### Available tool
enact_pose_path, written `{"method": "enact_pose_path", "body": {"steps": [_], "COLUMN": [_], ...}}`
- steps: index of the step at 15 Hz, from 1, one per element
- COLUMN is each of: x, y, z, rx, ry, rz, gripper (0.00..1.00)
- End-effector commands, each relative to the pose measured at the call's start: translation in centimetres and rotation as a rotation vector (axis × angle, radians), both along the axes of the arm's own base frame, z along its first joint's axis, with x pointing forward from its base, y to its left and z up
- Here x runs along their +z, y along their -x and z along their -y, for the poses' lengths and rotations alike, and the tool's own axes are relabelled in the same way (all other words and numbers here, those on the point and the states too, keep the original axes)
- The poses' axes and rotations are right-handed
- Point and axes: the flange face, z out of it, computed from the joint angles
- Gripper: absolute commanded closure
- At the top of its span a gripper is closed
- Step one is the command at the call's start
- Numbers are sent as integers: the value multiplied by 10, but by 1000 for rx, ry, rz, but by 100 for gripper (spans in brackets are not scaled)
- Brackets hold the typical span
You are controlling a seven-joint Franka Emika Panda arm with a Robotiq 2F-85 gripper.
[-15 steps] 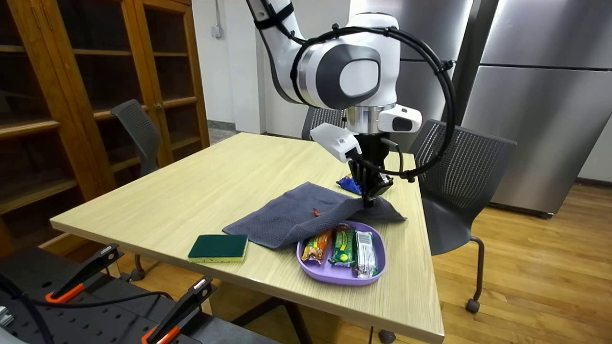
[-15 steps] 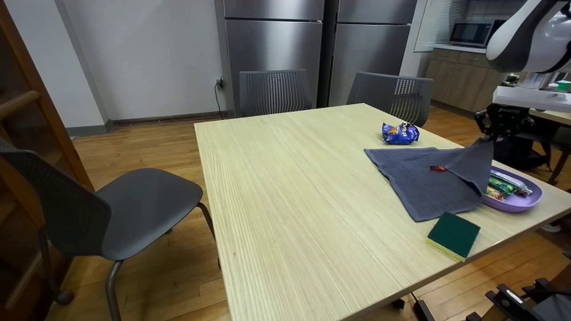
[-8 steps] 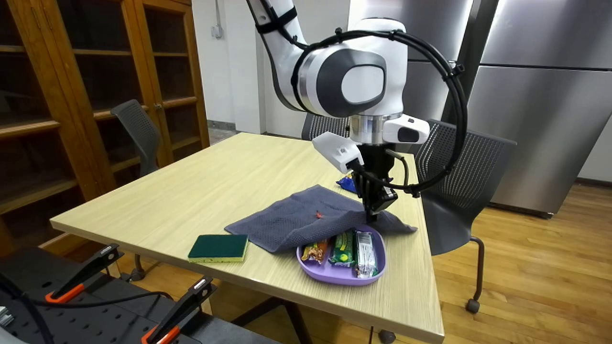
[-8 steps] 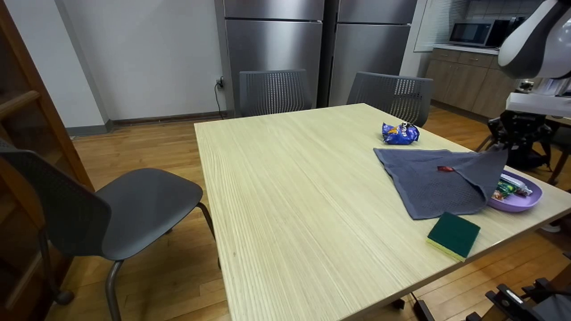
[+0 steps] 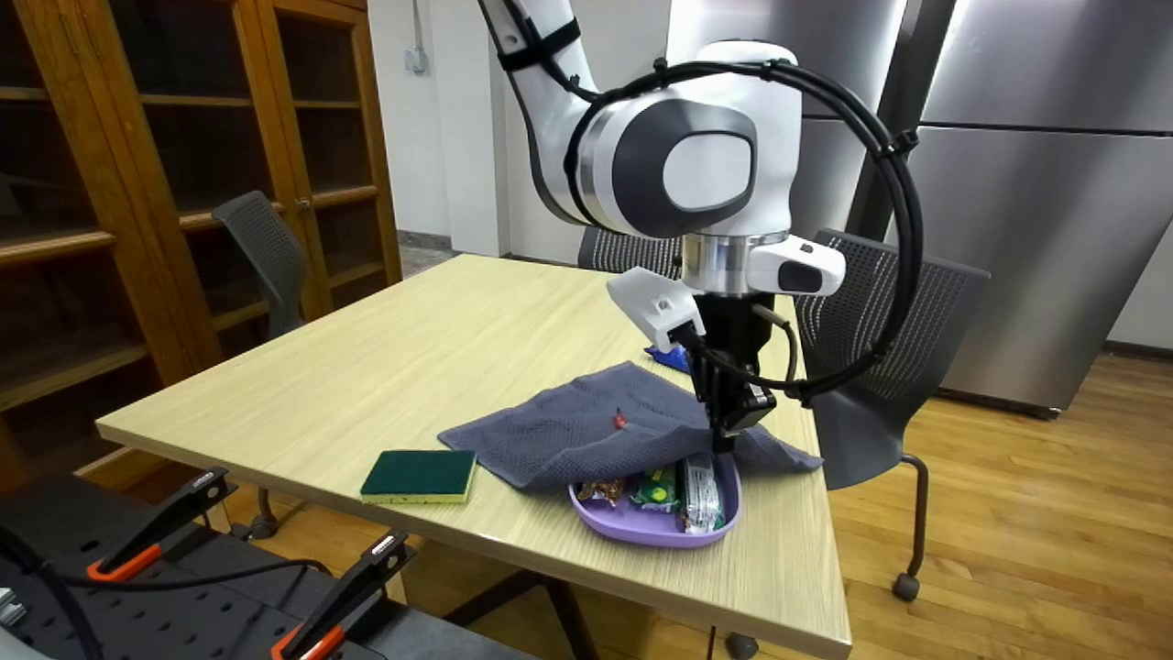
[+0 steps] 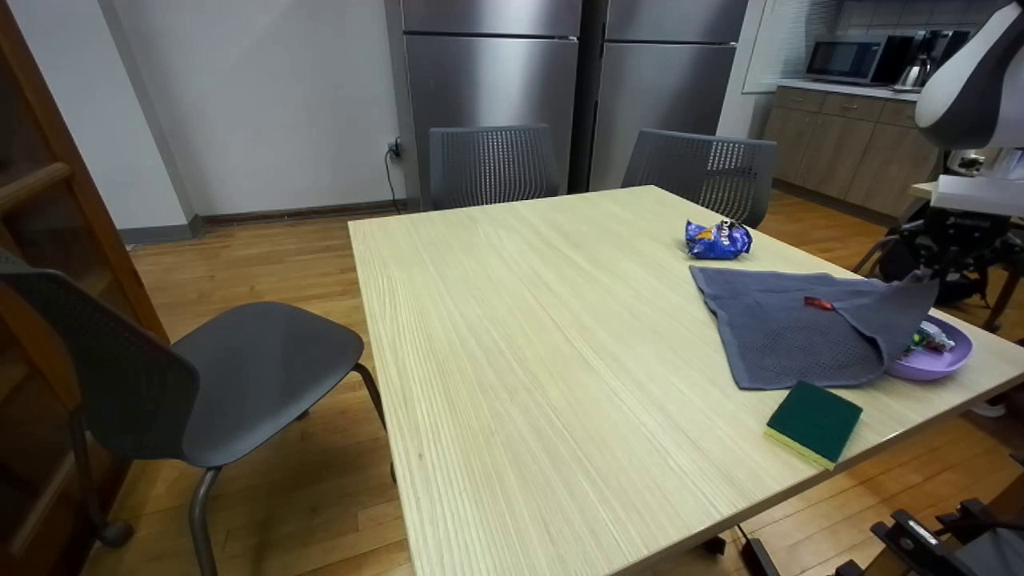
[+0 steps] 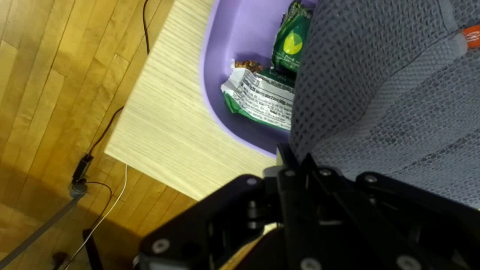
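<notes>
Shifted since a second ago: gripper [image 7: 296,159] and gray towel [image 5: 568,440], down and to the right in both exterior views, nearer purple plate [image 5: 632,533]. Now covering more of the plate than before; far corner of towel dragged along too. Unmoved: plate, blue packet [image 6: 718,240], sponge [image 6: 814,424].

Pinching bunched towel edge, with jaws pressed together on fabric. Drawn up into a small raised fold at the grip, right by plate rim in wrist view; cannot tell height above it. Draped partly over plate, otherwise spread on table [image 6: 560,336], with small red tag [image 5: 619,419] showing on towel.

Sitting in plate, side by side, far ends hidden under towel: golden-brown bar [image 5: 602,492], green bar [image 5: 657,490], silver bar [image 5: 703,500]. Seen from wrist: yellow disc on green bar, small print on silver one.

Lying beyond towel, well apart from plate: blue packet, partly blocked by gripper in an exterior view. Placed near table edge, just beside towel: sponge, dark green on top, yellow below; cannot tell if touching towel.

Standing around: gray chairs [image 6: 494,164], steel fridges [image 6: 492,112], wooden cabinet [image 5: 270,101]. Visible at lower left of an exterior view: black clamps [image 5: 353,588] with orange tips, on dark platform [image 5: 183,610]. Showing past table corner in wrist view: wood floor [image 7: 37,112].
</notes>
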Motion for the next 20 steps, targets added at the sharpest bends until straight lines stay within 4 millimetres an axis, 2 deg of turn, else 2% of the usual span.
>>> {"method": "enact_pose_path", "body": {"steps": [1, 11, 12, 13, 15, 20], "x": [6, -4, -5, -5, -5, -2], "y": [13, 33, 33, 33, 33, 31], "z": [4, 10, 9, 9, 8, 5], "rx": [-43, -103, -104, -105, -108, -116], "ry": [-11, -35, -38, -40, -43, -48], "rz": [-18, -63, -66, -70, -73, -63], "gripper": [99, 99, 71, 70, 57, 19]}}
